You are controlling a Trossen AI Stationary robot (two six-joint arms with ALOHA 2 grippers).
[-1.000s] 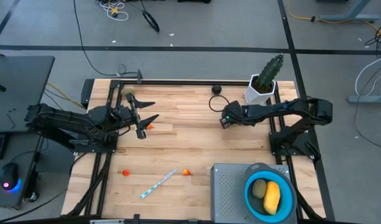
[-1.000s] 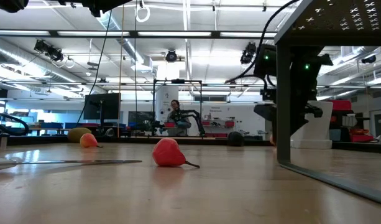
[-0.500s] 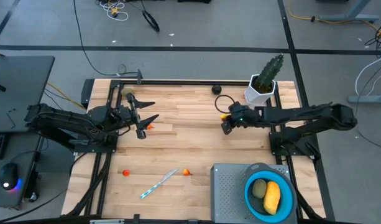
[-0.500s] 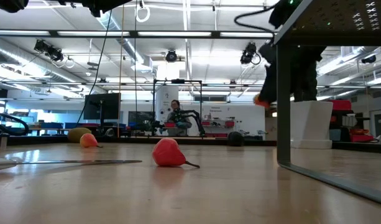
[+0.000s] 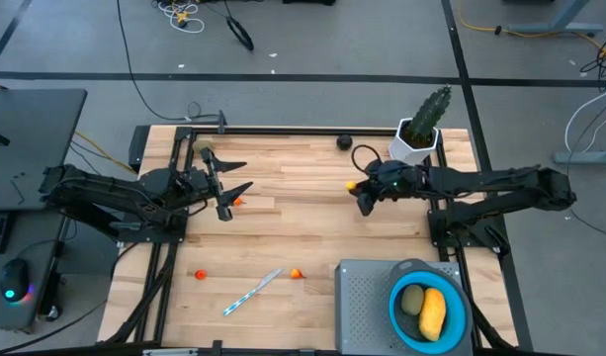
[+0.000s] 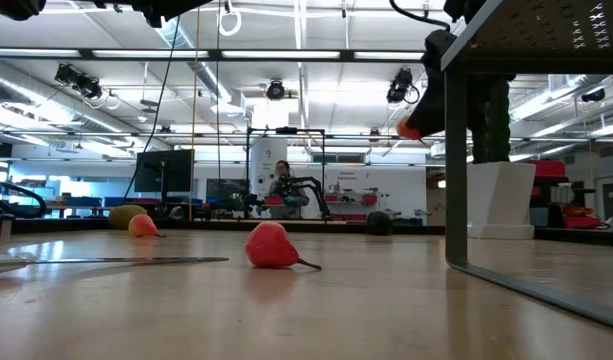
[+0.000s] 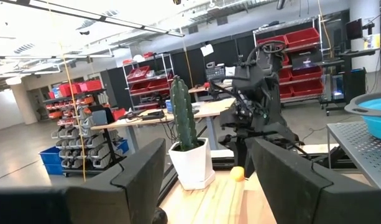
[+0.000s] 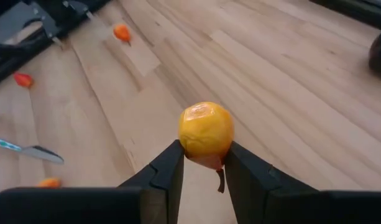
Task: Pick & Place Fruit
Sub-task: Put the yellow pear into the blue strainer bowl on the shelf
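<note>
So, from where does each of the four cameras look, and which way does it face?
High view: overhead, straight down; both arms, blue bowl.
Low view: table height, level across; red fruit near.
Left wrist view: on left arm, facing cactus; own fingers apart.
Right wrist view: on right arm, looking down; right gripper shut on orange fruit.
Shared: that orange fruit appears in every view.

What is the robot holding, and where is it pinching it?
The right pincer pinches a small orange fruit by its lower sides, near the stem. The left pincer holds nothing.
</note>
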